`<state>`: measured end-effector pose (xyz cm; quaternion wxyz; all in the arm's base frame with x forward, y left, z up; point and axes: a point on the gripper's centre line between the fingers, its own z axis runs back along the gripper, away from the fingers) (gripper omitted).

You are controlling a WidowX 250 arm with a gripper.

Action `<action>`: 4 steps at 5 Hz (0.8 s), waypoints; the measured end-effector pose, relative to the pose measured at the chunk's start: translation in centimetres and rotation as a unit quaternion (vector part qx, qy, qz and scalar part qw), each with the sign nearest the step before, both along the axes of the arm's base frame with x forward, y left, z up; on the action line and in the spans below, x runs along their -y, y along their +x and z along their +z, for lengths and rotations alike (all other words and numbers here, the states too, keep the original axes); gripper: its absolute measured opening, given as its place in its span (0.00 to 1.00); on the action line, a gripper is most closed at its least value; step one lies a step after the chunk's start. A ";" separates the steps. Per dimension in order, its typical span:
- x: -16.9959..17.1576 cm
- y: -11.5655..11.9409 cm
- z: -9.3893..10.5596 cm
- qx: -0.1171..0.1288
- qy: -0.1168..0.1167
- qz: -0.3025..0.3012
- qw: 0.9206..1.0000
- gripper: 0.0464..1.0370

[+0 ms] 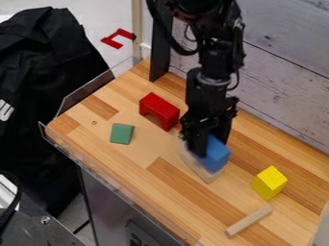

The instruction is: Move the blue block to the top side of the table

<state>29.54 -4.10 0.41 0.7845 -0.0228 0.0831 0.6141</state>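
The black arm [208, 86] is coming into the camera view from the top edge, and its claw [207, 144] is hanging down over the middle of the bench [141, 156]. The claw is covering a part of the blue block [217, 156], at its upper left. How far the claw is opening, and whether it is truly holding the block, I cannot tell, because the dark parts are hiding the contact.

The blue block is standing near the middle of the bench, a little to the right in the view. Just below it a pale wooden block [204, 172] is showing, partly covered by the blue one; perhaps the blue block is resting on it, but from this angle I cannot be certain.

To the left of the claw, a red arch block [160, 111] is lying near the arm, and a green block [121, 133] is lying farther left and slightly lower in the view. To the lower right of the blue block, a yellow block [269, 182] is sitting well apart from it. A pale wooden stick [249, 220] is lying at a slant below the yellow one, near the lower edge of the view. Behind the bench, a grey plank wall [283, 77] is rising.
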 end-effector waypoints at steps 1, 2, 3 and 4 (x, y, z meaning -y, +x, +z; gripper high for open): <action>0.1 1.6 1.1 0.025 -0.002 -0.003 1.000 0.52; 0.4 3.1 2.2 0.043 -0.001 -0.010 0.999 0.52; 0.7 3.8 0.9 0.031 -0.007 -0.008 0.999 0.52; 1.0 4.6 0.0 0.022 -0.008 -0.011 1.000 0.52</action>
